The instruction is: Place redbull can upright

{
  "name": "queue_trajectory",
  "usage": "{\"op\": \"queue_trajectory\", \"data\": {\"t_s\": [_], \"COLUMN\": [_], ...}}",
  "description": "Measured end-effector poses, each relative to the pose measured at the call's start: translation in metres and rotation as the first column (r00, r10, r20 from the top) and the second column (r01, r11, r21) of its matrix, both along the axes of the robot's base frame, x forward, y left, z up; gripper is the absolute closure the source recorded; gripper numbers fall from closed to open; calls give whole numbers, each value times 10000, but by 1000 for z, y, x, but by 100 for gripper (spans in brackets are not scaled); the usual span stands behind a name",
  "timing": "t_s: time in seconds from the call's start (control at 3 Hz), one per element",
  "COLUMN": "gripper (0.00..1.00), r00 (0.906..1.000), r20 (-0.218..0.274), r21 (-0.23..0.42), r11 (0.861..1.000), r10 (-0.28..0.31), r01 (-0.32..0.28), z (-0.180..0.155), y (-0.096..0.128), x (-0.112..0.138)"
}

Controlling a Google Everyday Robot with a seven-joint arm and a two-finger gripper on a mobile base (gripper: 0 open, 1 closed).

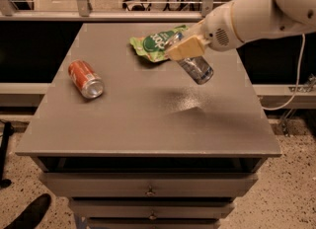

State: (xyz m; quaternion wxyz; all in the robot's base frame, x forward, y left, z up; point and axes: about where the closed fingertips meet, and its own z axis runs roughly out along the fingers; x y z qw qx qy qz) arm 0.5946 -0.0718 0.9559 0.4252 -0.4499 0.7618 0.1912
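The redbull can [196, 68] is a slim silver can held tilted in the air above the right half of the grey table [148, 124], its silver end pointing down and to the right. My gripper [183, 48] is shut on its upper part, with a tan finger [185, 48] across the can. The white arm reaches in from the upper right. The can's shadow lies on the table below it.
An orange-red soda can [86, 78] lies on its side at the table's left. A green snack bag [154, 42] lies at the back middle, just behind the gripper. Drawers sit under the tabletop. A railing runs behind the table.
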Motion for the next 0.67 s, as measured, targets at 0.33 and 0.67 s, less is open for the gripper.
{"op": "queue_trajectory", "data": {"t_s": [0.33,0.67], "gripper": [100,100], "r00": [9929,9703], "r20": [945,2012], "r21": [1870,2967], "r11": [9783,9357], "r10": [720,1340], "r01": [-887,-1908], "z": [18,22], "y": [-8,-16], "x": [-4,-11]}}
